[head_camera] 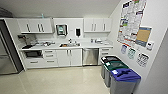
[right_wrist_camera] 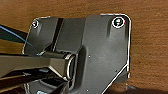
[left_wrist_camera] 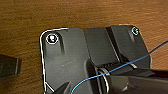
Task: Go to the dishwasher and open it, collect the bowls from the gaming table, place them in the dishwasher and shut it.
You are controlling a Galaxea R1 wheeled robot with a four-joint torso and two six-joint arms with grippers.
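The dishwasher (head_camera: 90, 56) is the steel-fronted panel under the white counter, right of the sink cupboard, with a bar handle along its top. Its door is closed. It stands across the pale floor from me, a little right of the middle of the head view. The bowls and the gaming table are out of view. In both wrist views the robot's own dark plate lies over a brown wood-grain surface.
White cabinets and a counter with a sink (head_camera: 69, 45) line the far wall. A steel fridge (head_camera: 6, 57) stands at the left. Three lidded bins (head_camera: 120, 73) stand along the right wall under posters. Pale floor (head_camera: 57, 80) stretches between me and the cabinets.
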